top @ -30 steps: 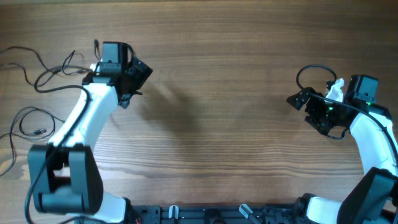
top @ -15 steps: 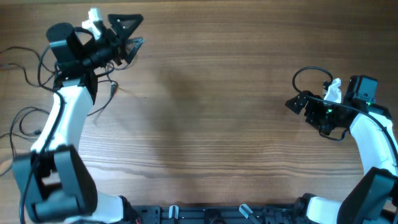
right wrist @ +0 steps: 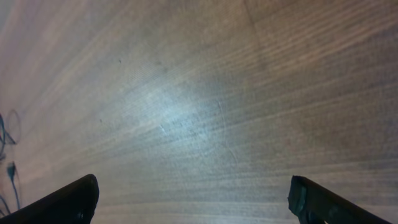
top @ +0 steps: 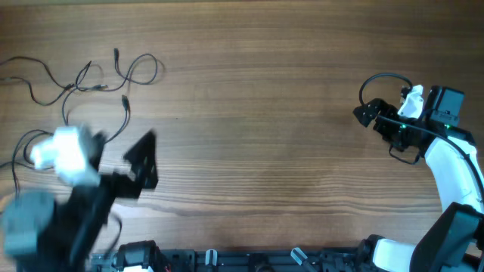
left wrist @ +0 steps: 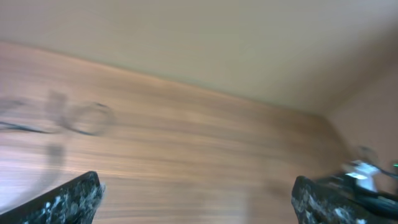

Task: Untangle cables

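The cables (top: 83, 81) lie loose on the wooden table at the far left, as thin dark cords with loops and small plug ends. Another loop (top: 26, 147) lies nearer, by the left edge. My left gripper (top: 141, 163) is blurred at the near left, below the cables and apart from them. In the left wrist view its fingers (left wrist: 73, 200) stand wide apart with only table between them, and the cables (left wrist: 84, 118) show as a smear far ahead. My right gripper (top: 366, 116) hovers open at the far right. The right wrist view shows bare wood between its fingers (right wrist: 63, 203).
A thick black arm cable (top: 382, 79) arcs over the right wrist. The cables' ends (right wrist: 7, 143) show at the left edge of the right wrist view. The arm bases and a dark rail (top: 249, 261) line the near edge. The right arm (left wrist: 367, 177) appears at the far right of the left wrist view.
My left arm has swung fast from over the cables at the far left down toward the near-left edge, uncovering them. My right gripper has shifted slightly farther away. Both stay open.
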